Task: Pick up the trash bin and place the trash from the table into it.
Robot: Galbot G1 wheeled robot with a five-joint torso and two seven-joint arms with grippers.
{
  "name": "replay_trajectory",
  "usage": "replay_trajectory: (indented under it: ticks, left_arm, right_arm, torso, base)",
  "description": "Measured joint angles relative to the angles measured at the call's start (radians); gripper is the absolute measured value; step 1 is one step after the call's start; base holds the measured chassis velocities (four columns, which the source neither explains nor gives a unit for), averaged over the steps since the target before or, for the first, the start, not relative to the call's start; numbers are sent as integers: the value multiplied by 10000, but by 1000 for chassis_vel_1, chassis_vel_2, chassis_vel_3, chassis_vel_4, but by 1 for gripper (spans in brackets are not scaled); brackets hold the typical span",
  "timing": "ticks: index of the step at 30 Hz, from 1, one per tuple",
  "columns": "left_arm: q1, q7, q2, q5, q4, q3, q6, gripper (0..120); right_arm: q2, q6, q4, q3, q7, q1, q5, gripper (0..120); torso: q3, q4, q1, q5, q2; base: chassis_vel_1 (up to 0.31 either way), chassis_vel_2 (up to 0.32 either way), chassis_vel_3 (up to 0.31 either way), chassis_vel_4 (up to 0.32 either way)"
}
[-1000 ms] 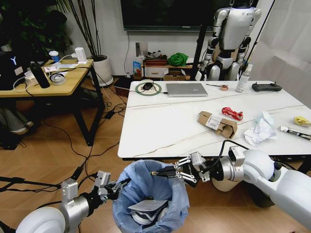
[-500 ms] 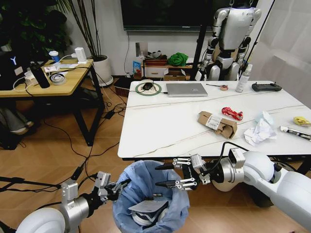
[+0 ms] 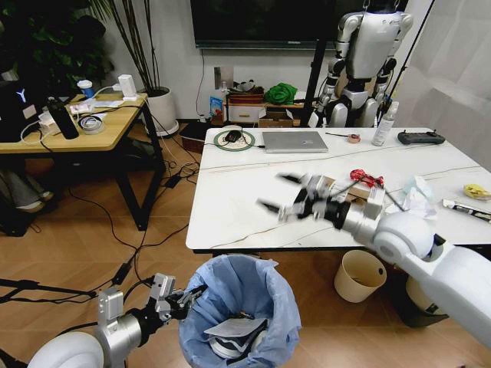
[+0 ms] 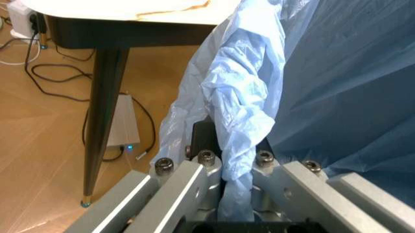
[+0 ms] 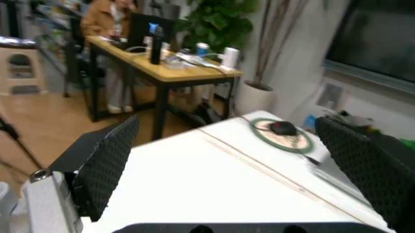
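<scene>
Fingers of my right gripper (image 3: 286, 193) are spread wide and carrying nothing, hovering over the white marble table (image 3: 245, 201), with the torn brown cardboard box (image 3: 347, 197) just at its 3 o'clock. Past that box, at about 2 o'clock, lies the red wrapper (image 3: 367, 179), and the crumpled white tissues (image 3: 411, 204) sit further out at 3 o'clock. From the right wrist view my two dark pads (image 5: 107, 167) stand far apart over the bare tabletop (image 5: 214, 184).

Down low, my left gripper (image 3: 186, 295) is clamped on the light-blue bag that overhangs the trash bin (image 3: 242, 307), gripping at the bin's 9 o'clock rim. In the left wrist view the crinkled plastic (image 4: 243, 121) is pinched between my metal fingers (image 4: 175, 187). The bin sits in front of the table's near edge, with some litter already lying in its bottom. A cream bucket (image 3: 360, 276) stands under the table at the bin's 2 o'clock.
</scene>
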Motion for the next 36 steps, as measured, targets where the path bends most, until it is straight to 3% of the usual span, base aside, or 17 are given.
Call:
replay_trajectory:
  ticks: [7, 14, 15, 21, 26, 31, 36]
  left_arm:
    - [79, 6, -90, 152, -101, -119, -12, 0]
    - [77, 117, -350, 374, -57, -135, -51, 0]
    - [77, 117, -350, 374, -57, -135, -51, 0]
    - [28, 170, -553, 491, -8, -132, -72, 0]
    - [25, 198, -622, 561, 6, -99, -73, 0]
    - [21, 226, -722, 658, 42, -72, -74, 0]
    - [-13, 286, -853, 764, 68, -26, -87, 0]
  right_arm:
    - [175, 632, -995, 720, -126, -627, 136, 100]
    - [1088, 389, -1227, 3429, -19, -2726, 453, 100]
    - [1088, 389, -1227, 3429, -19, -2726, 453, 100]
    - [1550, 645, -877, 6006, -722, -4709, 527, 100]
    - [1859, 779, -473, 7179, -883, -6118, 269, 100]
    - [2708, 838, -19, 8292, -1077, -7266, -384, 100]
    - [4699, 1551, 115, 9060, -1823, -8606, -1709, 100]
  torso:
    - [0, 0, 0, 2, 0]
    - [0, 0, -2, 3, 0]
    - [0, 0, -2, 3, 0]
    - [-1, -2, -2, 3, 0]
    - [-1, -3, -3, 2, 0]
    - [-1, -1, -3, -3, 0]
    - [-2, -3, -3, 1, 0]
  base:
    - [0, 0, 0, 0]
    - [0, 0, 0, 0]
    - [0, 0, 0, 0]
    - [0, 0, 0, 0]
    - [0, 0, 0, 0]
    - [0, 0, 0, 0]
    - [0, 0, 0, 0]
